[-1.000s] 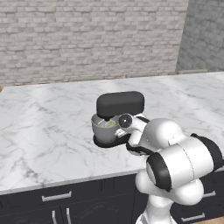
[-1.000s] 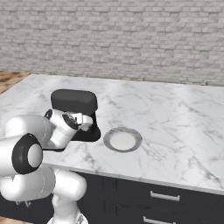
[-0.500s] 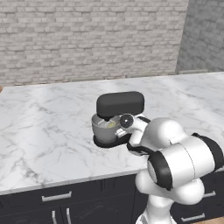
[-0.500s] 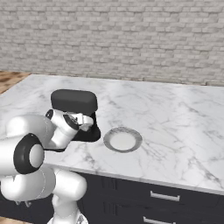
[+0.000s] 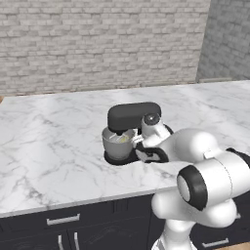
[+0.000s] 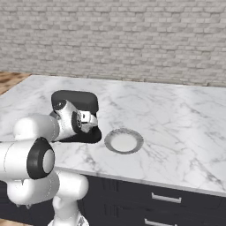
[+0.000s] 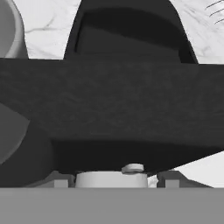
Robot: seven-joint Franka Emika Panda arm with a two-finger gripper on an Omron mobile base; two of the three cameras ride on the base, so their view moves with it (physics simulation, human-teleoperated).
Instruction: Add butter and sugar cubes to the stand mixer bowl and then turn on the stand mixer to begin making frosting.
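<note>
Butter (image 5: 125,139) seemingly lies in the stand mixer bowl (image 5: 117,144); gripper (image 7: 113,180), grip unclear, nears the stand mixer (image 5: 133,117) knob.

We see a white marble counter (image 5: 53,141) with grey veining, running under the brick backsplash, dark drawer fronts below its front edge. Directly on it: the stand mixer (image 5: 133,117), black, its flat base sitting on the marble near the counter's front half. The stand mixer bowl (image 5: 116,142) sits on that base, not on the counter itself. In the right base view a flat round grey plate (image 6: 124,141) lies on the marble just beside the mixer's base, close to the front edge, apart from it.
</note>
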